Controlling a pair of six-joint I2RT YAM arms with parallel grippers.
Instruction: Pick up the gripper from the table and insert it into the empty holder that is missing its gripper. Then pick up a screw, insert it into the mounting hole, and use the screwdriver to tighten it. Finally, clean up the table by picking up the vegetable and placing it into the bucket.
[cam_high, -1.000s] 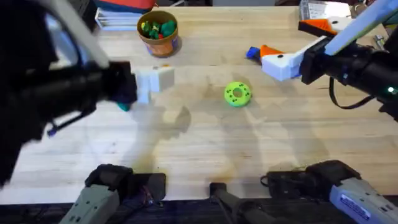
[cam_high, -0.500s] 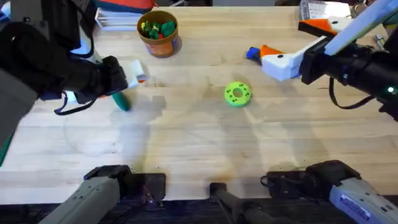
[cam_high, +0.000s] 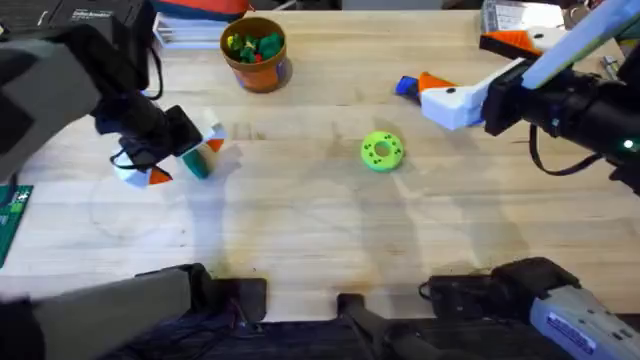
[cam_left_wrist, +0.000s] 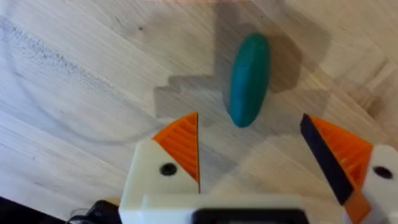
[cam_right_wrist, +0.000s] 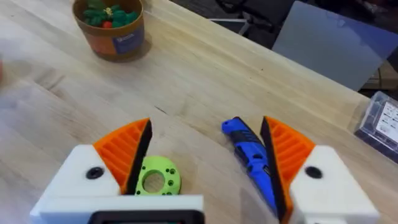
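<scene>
The dark green oblong vegetable (cam_high: 198, 168) (cam_left_wrist: 250, 79) lies on the table at the left. My left gripper (cam_high: 187, 162) (cam_left_wrist: 255, 155) is open and low over it, one orange pad on each side and the near end of the vegetable just ahead of the gap. The tan bucket (cam_high: 255, 50) (cam_right_wrist: 112, 28) stands at the back left with small toys inside. The blue screwdriver (cam_high: 406, 85) (cam_right_wrist: 249, 155) lies at the back right, close in front of my open right gripper (cam_high: 428, 92) (cam_right_wrist: 205, 155). The orange and white part (cam_high: 510, 40) at the back right is a finger of my right gripper.
A bright green ring-shaped disc (cam_high: 381, 150) (cam_right_wrist: 155, 177) lies near the table's middle. Stacked flat items (cam_high: 190, 25) sit behind the bucket. A green circuit board (cam_high: 12, 215) pokes in at the left edge. Bare wood lies between the vegetable and the bucket.
The left arm has dropped from close under the camera down to the table and moved left, so its open gripper now sits over the vegetable. The right arm has not moved.
</scene>
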